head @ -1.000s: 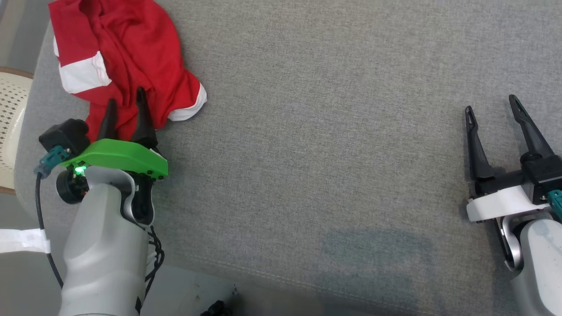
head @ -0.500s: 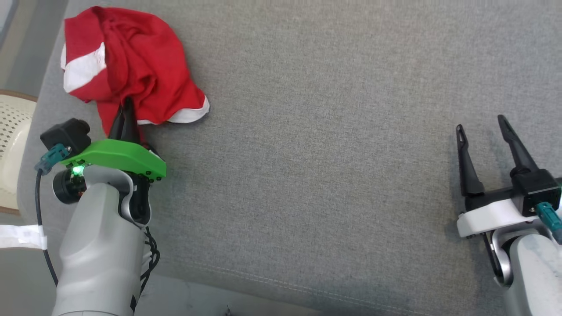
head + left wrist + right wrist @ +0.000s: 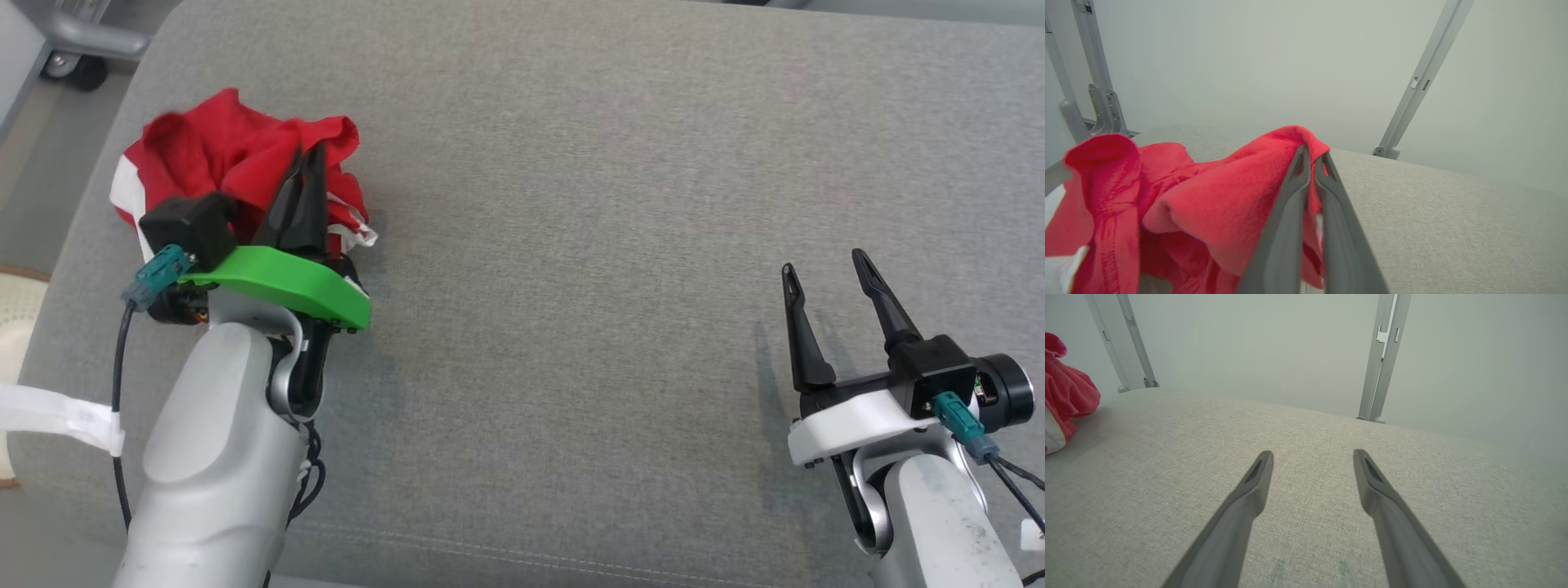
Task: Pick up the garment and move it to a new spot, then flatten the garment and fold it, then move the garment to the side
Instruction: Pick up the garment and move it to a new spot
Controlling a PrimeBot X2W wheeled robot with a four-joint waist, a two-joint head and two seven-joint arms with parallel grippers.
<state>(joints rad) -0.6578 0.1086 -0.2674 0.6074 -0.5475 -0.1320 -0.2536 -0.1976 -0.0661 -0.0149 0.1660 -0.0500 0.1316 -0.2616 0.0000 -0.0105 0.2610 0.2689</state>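
The garment (image 3: pixel 220 155) is a red piece of clothing with white bands, bunched up at the far left of the grey cushion (image 3: pixel 588 245). My left gripper (image 3: pixel 306 159) is shut on a fold of it and holds the bunch raised off the cushion. In the left wrist view the two fingers pinch the red garment (image 3: pixel 1224 196) at their tips, at the left gripper (image 3: pixel 1312 153). My right gripper (image 3: pixel 824 265) stands open above the right side of the cushion with nothing between its fingers. The right wrist view has the right gripper (image 3: pixel 1312 457) wide apart and the garment (image 3: pixel 1065 392) at its left edge.
The cushion's left edge (image 3: pixel 73 245) drops to the floor just beside the garment. A wheeled metal frame (image 3: pixel 73 41) stands at the far left corner. Grey metal struts (image 3: pixel 1384 355) rise behind the cushion against a pale wall. Bare fabric lies between the two arms.
My left gripper closed on the garment and lifted it, bunching the cloth upward. The head camera has shifted, so the whole scene sits lower in the picture. The right gripper stays open.
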